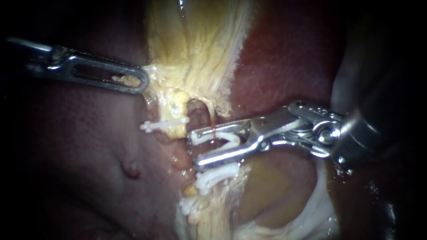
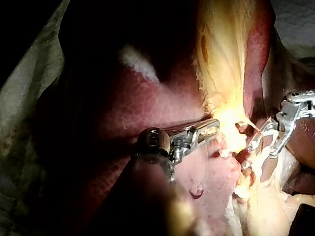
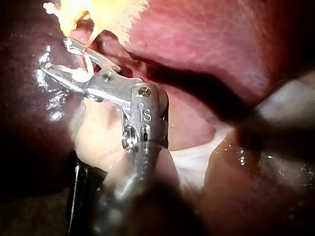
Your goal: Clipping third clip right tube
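My left instrument [image 1: 141,81] had its jaws clamped on the edge of the yellow tissue [image 1: 195,49], drawing it out toward its own side so the strands beyond its tip stood apart. Just past that tip a lone clip [image 1: 162,126] sat across the nearer strand, and the dark liver [image 1: 80,146] lay under the shaft. Between the two instruments ran the right tube [image 1: 200,116], a thin pinkish loop that came out of the yellow tissue and passed into the mouth of my right instrument [image 1: 194,149]. Those jaws stood wide but gripped the loaded clip [image 1: 213,138] from both sides, its white legs open around the tube. I judged the tube soft, wet and easy to tear, light enough to slide out of the clip's mouth if nudged, so the hold belonged square across it with both legs reaching past its far side, and the squeeze slow. Just beside the lower jaw two seated clips [image 1: 216,177] already crossed the same strand, leaving little bare tube to spare, and I could not tell whether the lower jaw touched them. A thin red thread hung at the upper jaw. Under the right shaft bulged a pale, slick fold [image 1: 271,186], well clear of the tips.
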